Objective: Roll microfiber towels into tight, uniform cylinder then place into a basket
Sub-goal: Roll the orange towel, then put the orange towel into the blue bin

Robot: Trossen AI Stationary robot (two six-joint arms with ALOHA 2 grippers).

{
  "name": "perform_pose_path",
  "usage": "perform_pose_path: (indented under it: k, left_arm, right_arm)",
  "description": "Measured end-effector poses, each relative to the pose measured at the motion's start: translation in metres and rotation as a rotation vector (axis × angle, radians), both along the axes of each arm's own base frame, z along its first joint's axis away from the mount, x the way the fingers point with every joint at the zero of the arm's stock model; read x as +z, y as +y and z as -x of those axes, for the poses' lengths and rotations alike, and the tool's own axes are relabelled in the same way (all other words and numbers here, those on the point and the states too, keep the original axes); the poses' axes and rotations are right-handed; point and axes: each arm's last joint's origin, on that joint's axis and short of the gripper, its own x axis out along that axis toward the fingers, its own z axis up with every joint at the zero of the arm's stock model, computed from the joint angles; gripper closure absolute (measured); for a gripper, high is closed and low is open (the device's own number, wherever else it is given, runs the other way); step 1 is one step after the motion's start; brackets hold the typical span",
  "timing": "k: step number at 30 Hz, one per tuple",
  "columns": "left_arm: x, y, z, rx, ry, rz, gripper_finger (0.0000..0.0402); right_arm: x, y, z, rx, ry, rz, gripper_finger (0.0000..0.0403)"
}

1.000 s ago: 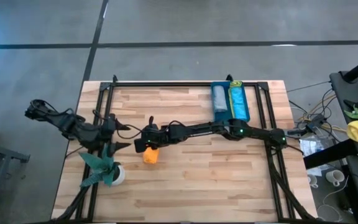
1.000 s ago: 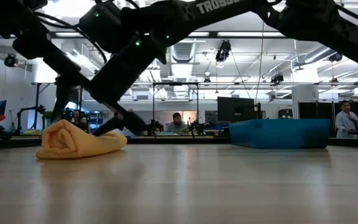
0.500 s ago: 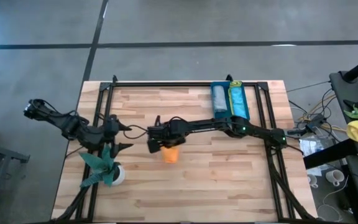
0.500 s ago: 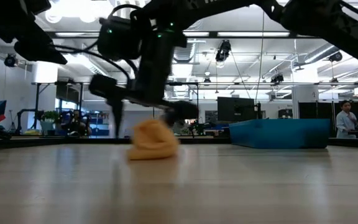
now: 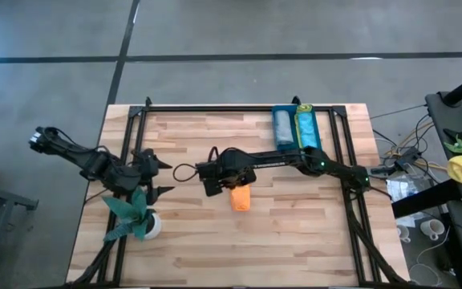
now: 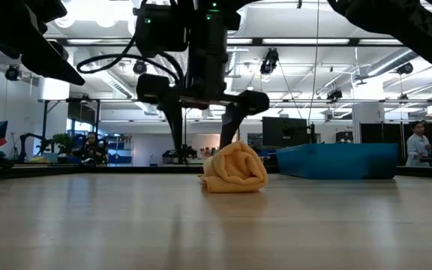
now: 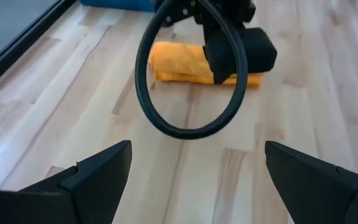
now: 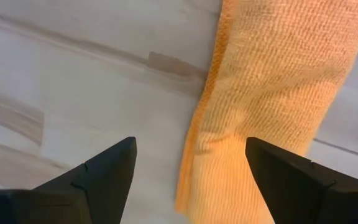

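Right gripper [image 5: 233, 186] was over bench [image 5: 295, 241] centre, fingers [image 6: 235, 126] spread, one over orange towel [image 5: 241, 199], the other off its side, not pinching. Towel was rolled, lying on bench just off centre toward 5 o'clock. Left gripper [image 5: 156, 177] waited at 9 o'clock edge, fingers spread, empty, beside plant [image 5: 131, 215]. Basket [image 5: 297, 130] sat at 1 o'clock, grey roll [image 5: 282, 127] and turquoise roll [image 5: 305, 128] inside, side by side.

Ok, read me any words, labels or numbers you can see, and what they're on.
Just 'TROSSEN' on my right arm, seen a moment ago; no text shows on the towel, the basket or the table.
Monitor in the room behind: too small to read.
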Motion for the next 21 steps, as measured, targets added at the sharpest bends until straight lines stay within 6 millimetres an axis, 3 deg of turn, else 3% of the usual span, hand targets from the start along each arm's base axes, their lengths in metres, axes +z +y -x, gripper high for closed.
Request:
perform_pose_path:
  k: [9,21]
  left_arm:
    - [0.000,0.000,0.000,-0.001,0.000,-0.008,0.0049]
    - [0.000,0.000,0.000,-0.001,0.003,-0.009,0.0049]
  right_arm:
    - [0.003,-0.005,0.015,-0.068,0.135,0.093,0.0102]
    - [-0.001,-0.023,0.012,0.026,0.109,0.070,0.0103]
